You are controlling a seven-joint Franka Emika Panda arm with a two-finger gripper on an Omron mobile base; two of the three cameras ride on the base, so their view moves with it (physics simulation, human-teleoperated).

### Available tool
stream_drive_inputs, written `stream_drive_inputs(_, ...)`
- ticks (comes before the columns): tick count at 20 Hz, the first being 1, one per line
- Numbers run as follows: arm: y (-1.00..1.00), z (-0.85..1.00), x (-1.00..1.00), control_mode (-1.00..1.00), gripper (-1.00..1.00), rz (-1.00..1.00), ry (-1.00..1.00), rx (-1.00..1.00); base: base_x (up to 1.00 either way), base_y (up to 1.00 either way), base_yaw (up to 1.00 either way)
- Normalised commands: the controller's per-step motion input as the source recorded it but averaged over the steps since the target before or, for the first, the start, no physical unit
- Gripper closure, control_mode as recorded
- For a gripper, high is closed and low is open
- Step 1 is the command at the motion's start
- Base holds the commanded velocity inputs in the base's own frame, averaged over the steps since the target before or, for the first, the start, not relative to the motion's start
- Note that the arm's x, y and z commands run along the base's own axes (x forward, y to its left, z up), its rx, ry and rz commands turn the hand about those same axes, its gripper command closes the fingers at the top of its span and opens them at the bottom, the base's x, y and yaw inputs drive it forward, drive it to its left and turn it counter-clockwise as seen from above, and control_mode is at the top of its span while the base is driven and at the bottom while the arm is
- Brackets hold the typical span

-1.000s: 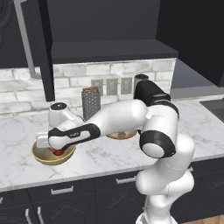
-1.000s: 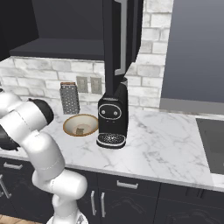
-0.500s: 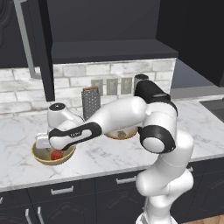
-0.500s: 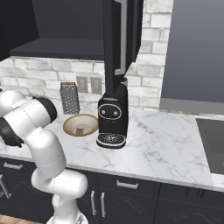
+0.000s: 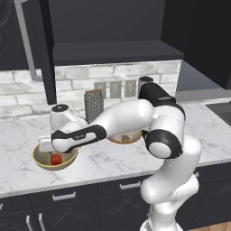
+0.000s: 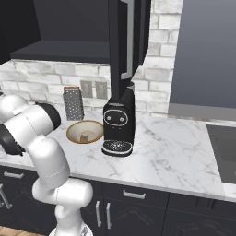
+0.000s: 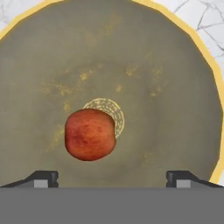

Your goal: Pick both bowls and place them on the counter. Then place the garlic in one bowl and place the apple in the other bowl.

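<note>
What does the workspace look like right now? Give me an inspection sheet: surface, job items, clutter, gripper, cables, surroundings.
Surface: white marble counter with grey veins, dark cabinet fronts below.
Job's things: apple lies inside the deep olive-tan bowl, near its centre; garlic sits in the shallow tan bowl beside the coffee machine.
Clutter: black coffee machine and a metal grater stand on the counter by the wall.
Gripper: gripper open, directly above the apple, fingers clear of it.
Cables: nothing seen.
Surroundings: pale brick backsplash with wall outlets, dark cupboards above, sink at the right.
</note>
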Motion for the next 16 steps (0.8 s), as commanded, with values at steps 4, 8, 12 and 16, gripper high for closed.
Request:
stream_drive_inputs(4, -0.29, 0.11, 0.0, -1.0, -1.0, -0.04, 0.0, 0.0, 0.0, 0.0, 0.0)
stream_drive_inputs(8, -0.24, 0.24, 0.0, -1.0, -1.0, -0.05, 0.0, 0.02, 0.0, 0.0, 0.0)
stream_drive_inputs(12, -0.32, 0.22, 0.0, -1.0, -1.0, -0.05, 0.0, 0.04, 0.0, 0.0, 0.0)
stream_drive_inputs(16, -0.33, 0.18, 0.0, -1.0, -1.0, -0.04, 0.0, 0.05, 0.0, 0.0, 0.0)
